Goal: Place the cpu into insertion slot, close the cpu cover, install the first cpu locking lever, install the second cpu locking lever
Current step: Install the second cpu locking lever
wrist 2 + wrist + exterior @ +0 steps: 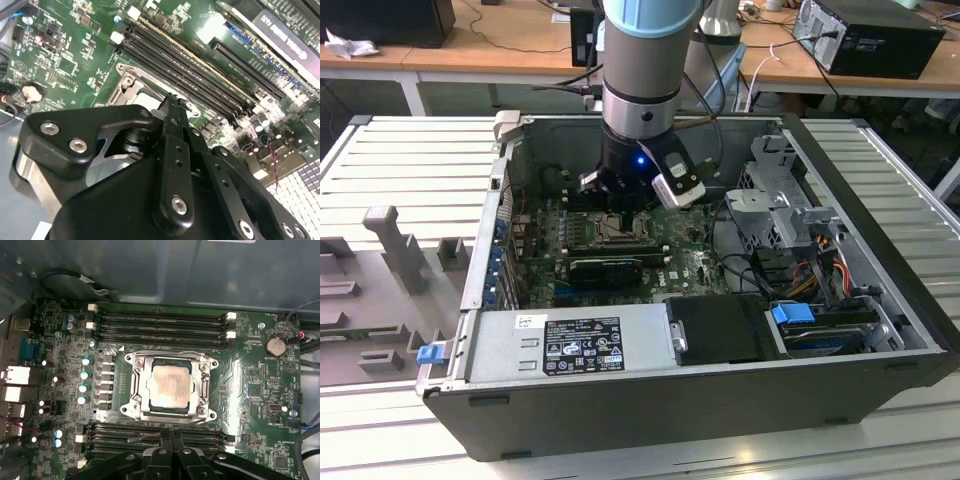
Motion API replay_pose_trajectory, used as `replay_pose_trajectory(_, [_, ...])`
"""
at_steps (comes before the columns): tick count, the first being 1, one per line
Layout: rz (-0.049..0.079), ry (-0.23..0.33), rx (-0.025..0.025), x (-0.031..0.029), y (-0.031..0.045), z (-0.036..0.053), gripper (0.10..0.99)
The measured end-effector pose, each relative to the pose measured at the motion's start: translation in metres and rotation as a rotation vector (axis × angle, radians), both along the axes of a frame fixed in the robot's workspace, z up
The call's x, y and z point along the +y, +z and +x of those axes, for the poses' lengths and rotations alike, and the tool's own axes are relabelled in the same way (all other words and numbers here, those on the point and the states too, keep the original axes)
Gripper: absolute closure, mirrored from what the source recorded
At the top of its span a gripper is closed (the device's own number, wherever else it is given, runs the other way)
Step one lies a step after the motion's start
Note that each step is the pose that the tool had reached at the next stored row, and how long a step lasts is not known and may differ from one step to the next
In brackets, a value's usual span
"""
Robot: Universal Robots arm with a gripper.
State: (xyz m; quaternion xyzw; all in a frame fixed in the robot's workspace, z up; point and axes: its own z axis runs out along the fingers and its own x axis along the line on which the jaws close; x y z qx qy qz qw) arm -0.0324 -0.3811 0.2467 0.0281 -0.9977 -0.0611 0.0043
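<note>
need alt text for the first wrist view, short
A pale silver cpu sits in the insertion slot at the centre of a green motherboard, with the silvery cpu cover framing it. The black gripper hangs just off one edge of the slot, over long black memory slots.

no print can be read with certainty. a white and black label (582,343) sits on the silver power supply (570,340) at the front of the open computer case (720,400) in the exterior view, its lines too small to make out. in the first wrist view the cpu (169,386) shows faint, illegible markings on its metal top.
</note>
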Motion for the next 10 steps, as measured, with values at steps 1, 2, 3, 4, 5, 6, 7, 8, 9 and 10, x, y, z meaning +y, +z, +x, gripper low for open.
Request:
replay_pose_trajectory(1, [0.001, 0.0, 0.0001, -0.0001, -0.0017, -0.0056, 0.98])
replay_pose_trajectory(2, [0.002, 0.0, 0.0, 0.0, -0.0037, -0.0141, 0.98])
replay_pose_trajectory(3, [0.002, 0.0, 0.0, 0.0, -0.0056, -0.019, 0.98])
replay_pose_trajectory(4, [0.002, 0.0, 0.0001, 0.0, -0.0083, -0.022, 0.98])
replay_pose_trajectory(5, [0.002, 0.0, 0.0, 0.0, -0.0112, -0.0231, 0.98])
replay_pose_trajectory(6, [0.002, 0.0, 0.0, 0.0, -0.0143, -0.0238, 0.98])
replay_pose_trajectory(7, [0.002, 0.0, 0.0, 0.0, -0.0176, -0.0245, 0.98])
replay_pose_trajectory(8, [0.002, 0.0, 0.0001, 0.0, -0.0216, -0.0258, 0.98])
replay_pose_trajectory(9, [0.006, 0.0, 0.0002, -0.0001, -0.0232, -0.0274, 0.98])
replay_pose_trajectory(10, [0.017, 0.0, 0.0001, -0.0003, -0.0236, -0.0286, 0.98])
